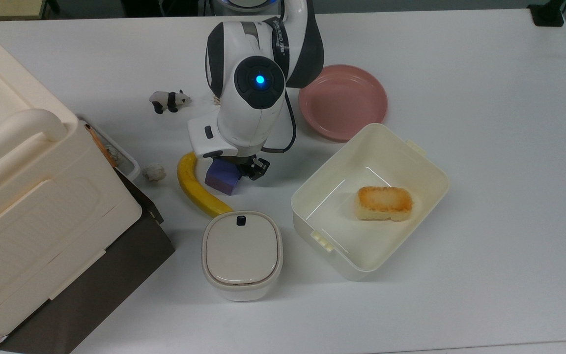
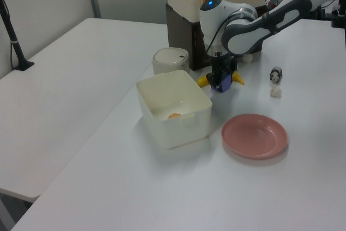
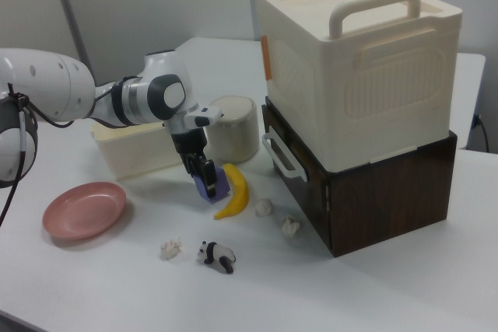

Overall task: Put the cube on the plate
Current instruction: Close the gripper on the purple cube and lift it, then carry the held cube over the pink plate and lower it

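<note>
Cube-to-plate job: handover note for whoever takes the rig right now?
Pincer: down around the cube, a finger on either side; whether it has clamped, the views don't settle.
Cube: on the table beside the banana, not lifted.
Plate: bare, to the top view's upper right of the cube, next to the cream tub.
Done: approach and descent.
Left: confirm grip, lift, carry to the plate, release.
</note>
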